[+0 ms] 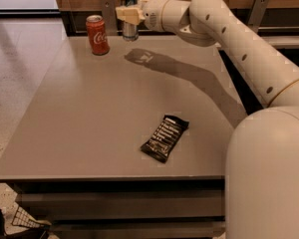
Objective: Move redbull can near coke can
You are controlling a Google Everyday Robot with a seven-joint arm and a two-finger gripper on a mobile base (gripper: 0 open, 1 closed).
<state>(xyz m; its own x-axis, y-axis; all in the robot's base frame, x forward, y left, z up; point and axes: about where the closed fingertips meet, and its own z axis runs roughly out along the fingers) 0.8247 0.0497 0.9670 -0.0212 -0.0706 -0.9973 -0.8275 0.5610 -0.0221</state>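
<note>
We see the slim silver and blue metal redbull can (129, 30) upright and raised off the flat grey worktop (89, 108), over the far edge and somewhat left of that edge's middle. We judge it airborne because its shadow (142, 58) lies on the surface apart from the can's base. The cream two-finger hand (129, 15) is closed around the can's middle, with the silver top showing above it and the lower body below.

Just to the left, toward the far left corner, the red metal coke can (97, 35) with white script and a silver top stands upright on the worktop. The two cans are near each other but not touching, and a gap shows between them.

The white jointed arm (249, 49) reaches in from the right side, over the far right corner. A dark, flat rectangular snack wrapper (165, 138) lies well apart from both cans, toward the near edge and right of centre, out of the way.

By our reckoning the pick-up is done and the carry is nearly done, since the redbull can hangs close to the coke can. What is left, as we judge it, is to lower the can onto the worktop beside the red one without knocking it, open the hand, and draw the arm clear.
</note>
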